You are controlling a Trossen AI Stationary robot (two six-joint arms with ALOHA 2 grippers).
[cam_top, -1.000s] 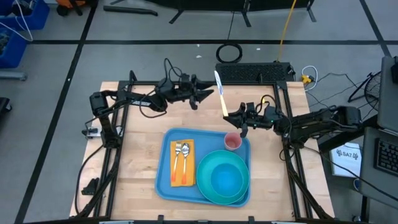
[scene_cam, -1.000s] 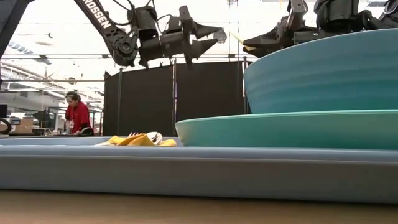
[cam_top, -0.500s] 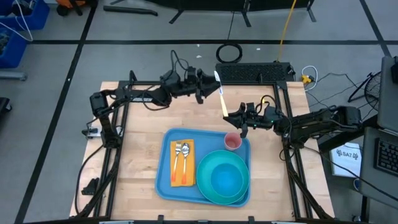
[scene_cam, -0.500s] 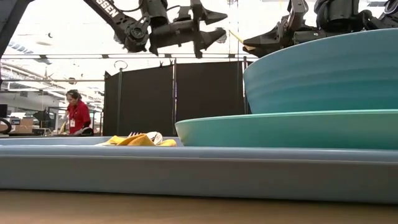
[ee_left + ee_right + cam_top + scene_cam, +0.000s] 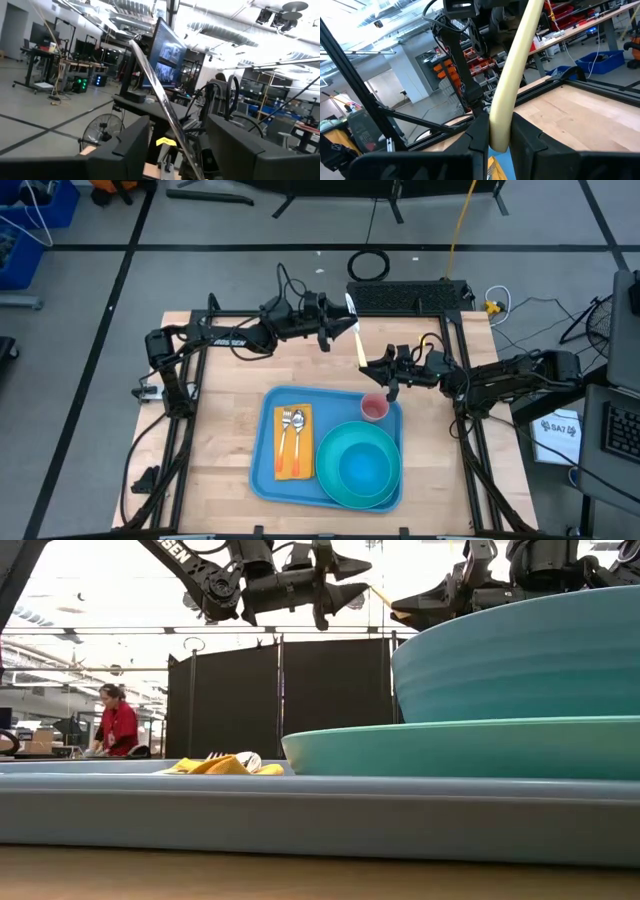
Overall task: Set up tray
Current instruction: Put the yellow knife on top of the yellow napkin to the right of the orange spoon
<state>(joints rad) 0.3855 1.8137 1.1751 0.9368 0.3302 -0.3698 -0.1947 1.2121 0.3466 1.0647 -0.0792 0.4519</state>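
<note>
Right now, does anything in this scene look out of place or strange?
Yes. A knife with a pale yellow handle is up in the air behind the tray, not on it: the right gripper holds its handle, and the left gripper is at its blade.

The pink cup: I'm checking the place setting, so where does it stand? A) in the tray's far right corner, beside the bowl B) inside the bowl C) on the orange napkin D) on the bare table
A: the high view shows the pink cup on the tray, in its far right corner, just beyond the turquoise bowl.
</note>
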